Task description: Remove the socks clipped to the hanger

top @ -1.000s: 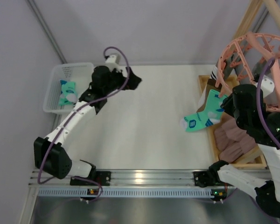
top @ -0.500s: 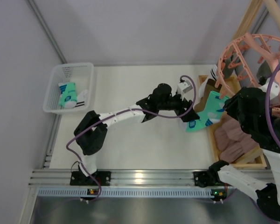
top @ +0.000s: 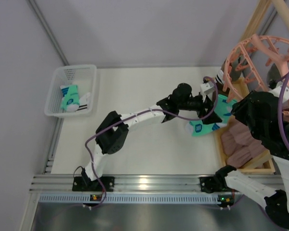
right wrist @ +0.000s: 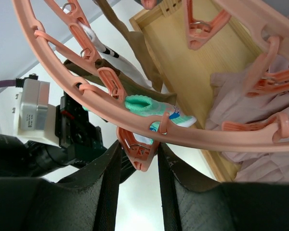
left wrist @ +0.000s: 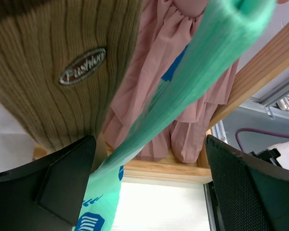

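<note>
The left arm point(top: 135, 115) stretched from its near base across the worktop point(top: 149, 159) to the right. Its jaws were spread wide on either side of a mint-green sock point(left wrist: 183, 91) without pinching it. That sock slanted from the worktop up toward the salmon-pink hanger point(right wrist: 212, 142), beside a ribbed brown sock point(left wrist: 62, 62). Under them lay pink cloth point(top: 241, 144) in a wooden tray point(top: 221, 156). Higher up, the right jaws pinched one clip point(right wrist: 137, 153) on the hanger's ring, and a white striped sock point(right wrist: 103, 48) hung farther along. In the far-left basket point(top: 50, 98) lay another mint sock point(top: 70, 100).
</note>
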`<state>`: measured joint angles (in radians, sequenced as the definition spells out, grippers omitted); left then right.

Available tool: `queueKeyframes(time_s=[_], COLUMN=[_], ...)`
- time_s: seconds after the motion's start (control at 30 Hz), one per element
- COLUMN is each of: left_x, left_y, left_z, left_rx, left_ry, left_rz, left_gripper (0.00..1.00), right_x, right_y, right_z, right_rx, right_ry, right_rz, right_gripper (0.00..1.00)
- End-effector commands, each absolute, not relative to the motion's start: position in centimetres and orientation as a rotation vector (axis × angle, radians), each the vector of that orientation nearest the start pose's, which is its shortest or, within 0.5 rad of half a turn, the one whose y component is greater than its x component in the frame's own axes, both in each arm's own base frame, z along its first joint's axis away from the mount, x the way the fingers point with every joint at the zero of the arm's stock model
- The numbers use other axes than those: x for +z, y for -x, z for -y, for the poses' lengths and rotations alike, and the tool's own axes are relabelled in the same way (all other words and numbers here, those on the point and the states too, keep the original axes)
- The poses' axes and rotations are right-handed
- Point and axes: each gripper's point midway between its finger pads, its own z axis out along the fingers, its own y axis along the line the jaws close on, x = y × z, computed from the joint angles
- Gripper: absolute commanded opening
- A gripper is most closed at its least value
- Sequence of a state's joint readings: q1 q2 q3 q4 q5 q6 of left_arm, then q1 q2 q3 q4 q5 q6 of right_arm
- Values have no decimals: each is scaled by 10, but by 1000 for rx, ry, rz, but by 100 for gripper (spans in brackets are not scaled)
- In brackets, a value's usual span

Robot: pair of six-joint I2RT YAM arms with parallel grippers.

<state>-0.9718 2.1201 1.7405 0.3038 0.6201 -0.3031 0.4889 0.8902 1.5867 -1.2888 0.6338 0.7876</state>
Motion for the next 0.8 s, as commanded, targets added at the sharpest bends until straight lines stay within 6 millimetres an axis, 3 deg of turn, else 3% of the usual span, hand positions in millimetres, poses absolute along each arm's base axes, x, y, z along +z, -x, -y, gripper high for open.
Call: queueKeyframes(time_s=[0.0,0.07,0.17,0.23,0.3,0.33,0.37,0.4,0.43,0.47,0.5,0.53,0.57,0.63,0.77], left_x=[273,272,275,276,279,296,282,283,303,284,286,305,292,305,300], left_y=[-244,-243,-238,-233,-236,-235,-236,-243,-243,-244,-243,-257,-252,-265,-245], left_z=[579,580,578,574,569,560,553,547,536,526,520,502,496,473,473], left_rx=[-1493,-1501,-1513,-1516,-1506,-1499,-1476,-1428,-1395,-1343,-1302,-1205,-1155,-971,-684], left_ry=[-1145,-1144,-1145,-1112,-1032,-987,-952,-886,-833,-798,-758,-631,-608,-498,-560], left_rz=[-1350,-1348,-1349,-1386,-1449,-1447,-1510,-1538,-1518,-1575,-1582,-1573,-1603,-1573,-1548], left_gripper=[98,95,72,43,0,0,0,0,0,0,0,0,0,0,0], right_x=[379,379,379,379,382,382,385,386,386,387,388,387,388,387,388], right_y=[-190,-189,-190,-190,-192,-192,-192,-192,-192,-192,-192,-193,-194,-195,-201], right_z=[-10,-10,-11,-13,-17,-19,-22,-23,-24,-26,-27,-28,-33,-39,-59], right_rx=[128,130,137,146,177,185,205,212,218,227,234,243,268,301,388], right_ry=[-652,-650,-648,-640,-621,-604,-588,-582,-578,-575,-572,-581,-572,-573,-542], right_rz=[-1906,-1905,-1904,-1907,-1902,-1905,-1899,-1899,-1900,-1903,-1904,-1906,-1911,-1922,-1957], right_gripper=[31,31,31,32,38,44,68,76,78,78,79,78,78,76,73])
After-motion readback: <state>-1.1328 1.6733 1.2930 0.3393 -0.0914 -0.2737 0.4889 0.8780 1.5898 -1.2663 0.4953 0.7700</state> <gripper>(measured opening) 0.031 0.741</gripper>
